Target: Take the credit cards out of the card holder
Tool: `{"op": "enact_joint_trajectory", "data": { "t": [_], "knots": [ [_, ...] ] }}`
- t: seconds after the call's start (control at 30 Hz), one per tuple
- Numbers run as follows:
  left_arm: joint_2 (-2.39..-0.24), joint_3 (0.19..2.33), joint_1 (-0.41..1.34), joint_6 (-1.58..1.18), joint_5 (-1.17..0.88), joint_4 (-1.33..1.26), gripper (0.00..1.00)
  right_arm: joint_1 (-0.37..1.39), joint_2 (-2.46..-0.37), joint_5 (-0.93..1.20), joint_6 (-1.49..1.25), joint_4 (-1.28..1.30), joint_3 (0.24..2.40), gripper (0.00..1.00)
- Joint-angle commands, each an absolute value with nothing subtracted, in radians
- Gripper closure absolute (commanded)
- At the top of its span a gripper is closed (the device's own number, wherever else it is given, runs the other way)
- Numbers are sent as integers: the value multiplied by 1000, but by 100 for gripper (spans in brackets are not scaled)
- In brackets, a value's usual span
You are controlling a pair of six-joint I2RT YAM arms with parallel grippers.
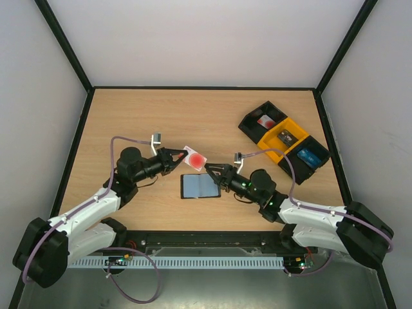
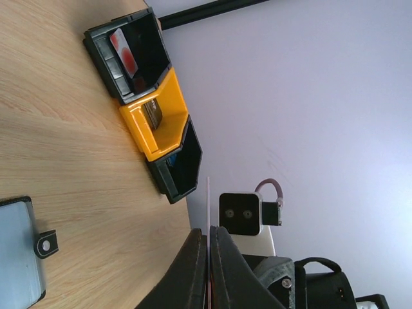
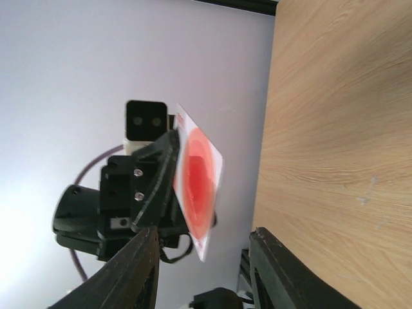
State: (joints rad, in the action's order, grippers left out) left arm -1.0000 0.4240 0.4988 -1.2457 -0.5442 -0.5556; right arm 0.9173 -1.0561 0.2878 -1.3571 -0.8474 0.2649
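1 credit card (image 1: 195,158) is pinched in your left gripper (image 1: 181,159), whose jaws are clamped tight on the card's edge and hold it up off the table (image 1: 129,116). The card is a thin pale rectangle with a large red disc on its face. Just to its right and nearer you, the card holder (image 1: 200,185) lies opened flat on the wood grain, a black rim around pale grey-blue sleeves. Your right gripper (image 1: 212,171) hovers at the holder's upper right corner, its fingers (image 3: 138,270) partly spread with nothing between them. Far right, 3 joined open bins stand in a row: a black bin (image 1: 252,123) holding a red-marked card (image 1: 264,121), a yellow bin (image 1: 273,149) with a dark object, and a second black bin (image 1: 320,153) with a blue object.
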Motion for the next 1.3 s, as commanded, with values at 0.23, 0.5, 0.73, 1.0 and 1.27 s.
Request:
{"op": "enact_joint_trajectory", "data": {
  "t": [0.23,0.5,0.73,1.0,1.27],
  "knots": [
    [-995,385,499,-1300,-526,-670,98,922,-1188,306,-1435,-1042,336,71],
    [-1015,382,499,-1305,-534,-689,98,927,-1203,298,-1433,-1043,341,87],
    [-1016,378,499,-1306,-542,-694,98,931,-1236,308,-1437,-1079,342,98],
    [-974,382,498,-1256,-525,-628,55,930,-1220,285,-1413,-1070,330,98],
    [-968,473,497,-1110,-525,-369,5,912,-1155,237,-1348,-948,340,98]
  ]
}}
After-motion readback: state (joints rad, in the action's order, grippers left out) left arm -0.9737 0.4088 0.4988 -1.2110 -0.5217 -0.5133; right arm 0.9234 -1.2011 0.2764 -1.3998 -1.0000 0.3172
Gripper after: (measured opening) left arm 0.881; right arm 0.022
